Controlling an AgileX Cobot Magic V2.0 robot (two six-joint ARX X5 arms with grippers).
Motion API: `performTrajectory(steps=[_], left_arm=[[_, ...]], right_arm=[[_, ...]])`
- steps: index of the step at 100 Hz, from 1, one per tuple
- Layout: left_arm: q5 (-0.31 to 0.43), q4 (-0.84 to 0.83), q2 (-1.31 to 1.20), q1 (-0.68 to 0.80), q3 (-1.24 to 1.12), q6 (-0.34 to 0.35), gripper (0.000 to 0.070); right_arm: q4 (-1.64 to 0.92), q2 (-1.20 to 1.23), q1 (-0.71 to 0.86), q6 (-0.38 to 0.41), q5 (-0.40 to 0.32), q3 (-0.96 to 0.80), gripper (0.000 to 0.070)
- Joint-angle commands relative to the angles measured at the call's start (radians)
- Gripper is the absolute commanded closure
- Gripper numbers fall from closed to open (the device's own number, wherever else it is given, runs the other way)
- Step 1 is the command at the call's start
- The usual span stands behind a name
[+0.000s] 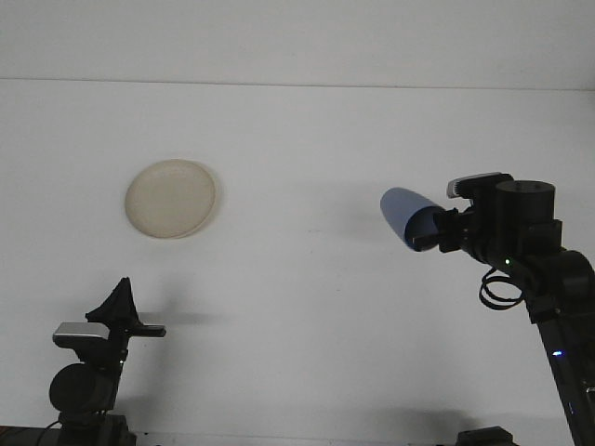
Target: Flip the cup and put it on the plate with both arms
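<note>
The right pincer (435,229) grips a blue cup (404,214) by its rim end, holding it tilted on its side above the white worktop (307,307). A cream plate (171,198) lies well apart at left. The left pincer (118,305) rests low, near the front edge.

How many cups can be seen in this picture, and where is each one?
1. The blue cup is on the right side, held in the right gripper above the table, lying roughly sideways with its closed end toward the plate. Nothing seems to hide another cup.
</note>
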Motion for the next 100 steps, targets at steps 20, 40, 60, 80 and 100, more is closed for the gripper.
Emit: performTrajectory(steps=[20, 40, 60, 80, 100], left_arm=[[-0.005, 0.01, -0.002, 0.001, -0.018, 0.015, 0.0686], [-0.005, 0.01, -0.002, 0.001, -0.018, 0.015, 0.0686], [-0.005, 0.01, -0.002, 0.001, -0.018, 0.015, 0.0686], [-0.005, 0.01, -0.002, 0.001, -0.018, 0.015, 0.0686], [-0.005, 0.01, -0.002, 0.001, -0.018, 0.015, 0.0685]], right_arm=[[-0.235, 0.148, 0.184, 0.075, 0.008, 0.09, 0.07], [-0.308, 0.32, 0.315, 0.087, 0.021, 0.097, 0.07], [-0.389, 0.499, 0.417, 0.09, 0.092, 0.171, 0.07], [-0.389, 0.58, 0.473, 0.096, 0.109, 0.229, 0.07], [-0.39, 0.636, 0.478, 0.106, 0.134, 0.23, 0.07]])
